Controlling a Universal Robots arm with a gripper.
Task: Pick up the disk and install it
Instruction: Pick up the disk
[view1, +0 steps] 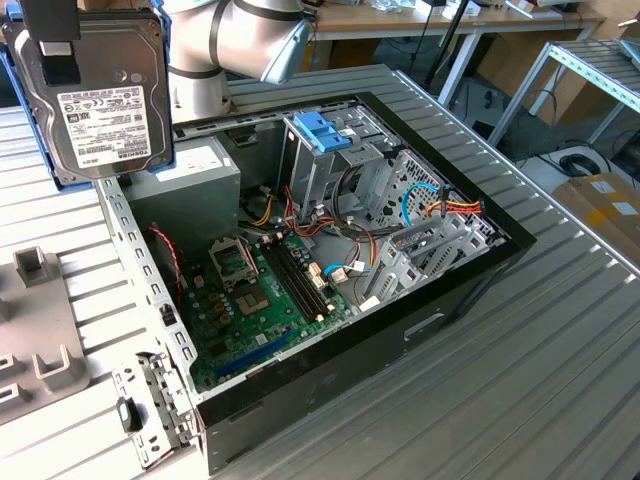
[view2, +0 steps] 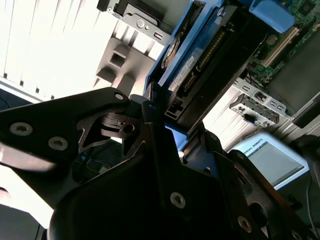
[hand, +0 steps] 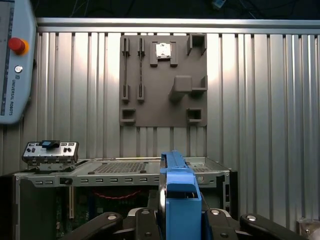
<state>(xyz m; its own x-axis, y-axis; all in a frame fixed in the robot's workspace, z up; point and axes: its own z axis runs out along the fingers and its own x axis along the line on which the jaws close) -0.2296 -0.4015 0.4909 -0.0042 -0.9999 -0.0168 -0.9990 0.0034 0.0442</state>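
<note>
Working over a ribbed metal bench, with an open computer case lying flat on it, lid off and innards exposed. Beside the case, on the exterior view's left, a grey fixture board with empty slots. Inside the case, at the corner on the exterior view's left, a grey power-supply box. Next to that box, a metal drive cage topped by a blue handle. Toward the case's near wall, a green motherboard.

Pick-up judged done. Holding the disk aloft, clear of the case, near the corner with the power-supply box. Upright there, white label facing the exterior camera, light blue frame along its edge.

Hand clamped narrow on one end of the disk, black fingers pressing either face, as seen in the second wrist view. Same grip seen in the first wrist view, with the blue edge rising between the finger bases and the case beyond.

Installing judged not yet done: nothing of the disk touching the cage or any other part of the case. About halfway, then, with all of the seating left.
</note>
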